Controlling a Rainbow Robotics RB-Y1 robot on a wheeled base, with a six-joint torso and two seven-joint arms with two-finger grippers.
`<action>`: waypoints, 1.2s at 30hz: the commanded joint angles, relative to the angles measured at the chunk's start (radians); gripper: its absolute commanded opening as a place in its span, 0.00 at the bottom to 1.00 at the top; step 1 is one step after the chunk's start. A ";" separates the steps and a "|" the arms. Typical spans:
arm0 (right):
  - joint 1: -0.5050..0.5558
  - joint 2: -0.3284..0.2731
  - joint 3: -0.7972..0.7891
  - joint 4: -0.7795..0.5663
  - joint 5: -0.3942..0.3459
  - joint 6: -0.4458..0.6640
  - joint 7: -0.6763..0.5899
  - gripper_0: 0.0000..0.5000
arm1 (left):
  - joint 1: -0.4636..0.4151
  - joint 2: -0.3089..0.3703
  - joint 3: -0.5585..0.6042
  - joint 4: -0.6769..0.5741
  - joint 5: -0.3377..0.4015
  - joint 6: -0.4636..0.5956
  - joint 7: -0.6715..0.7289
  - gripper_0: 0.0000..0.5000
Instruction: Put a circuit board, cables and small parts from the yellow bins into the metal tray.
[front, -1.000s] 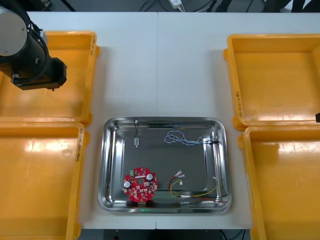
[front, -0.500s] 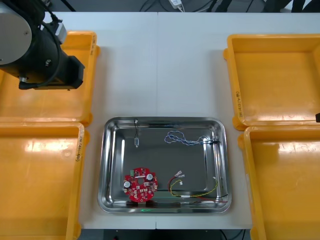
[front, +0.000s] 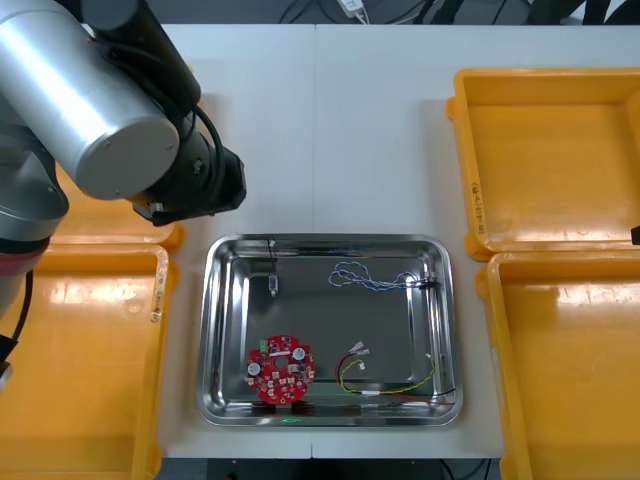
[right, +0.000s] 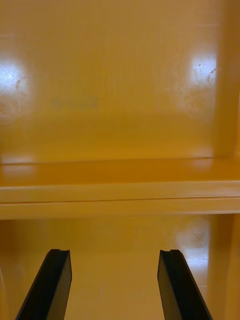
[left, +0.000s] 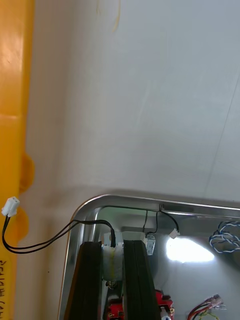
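Left gripper (left: 112, 246) jaws grip a small whitish block with thin black wires (left: 50, 240) at a corner of the shiny metal tray (left: 150, 201), apparently for deposit; right gripper (right: 114, 252), jaws parted, idles well clear of it.

The left arm (front: 90, 110) is showing a thick silver-grey cylinder, with a black wrist block (front: 195, 180) at its 4 o'clock and its own black wires (front: 207, 125) looping there. A reddish band (front: 18, 265) is sitting at 7 o'clock. The left gripper (left: 113, 245) and the right gripper (right: 114, 254) are wearing flat black fingers.

It is bright. Light comes from above me. It makes white shiny spots on the yellow bins (front: 90, 400), lower left and lower right, and on the metal tray (front: 325, 239). My left arm (front: 90, 110) gleams.
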 joint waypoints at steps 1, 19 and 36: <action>0.008 0.003 -0.036 -0.029 0.003 0.001 0.044 1.00 | 0.043 -0.031 -0.059 -0.030 -0.041 0.002 0.005 0.00; 0.008 0.003 -0.036 -0.029 0.003 0.001 0.044 1.00 | 0.167 -0.050 -0.184 -0.019 -0.127 -0.164 0.042 0.00; 0.008 0.003 -0.036 -0.029 0.003 0.001 0.044 1.00 | 0.185 -0.054 -0.253 0.058 -0.164 -0.273 0.055 0.00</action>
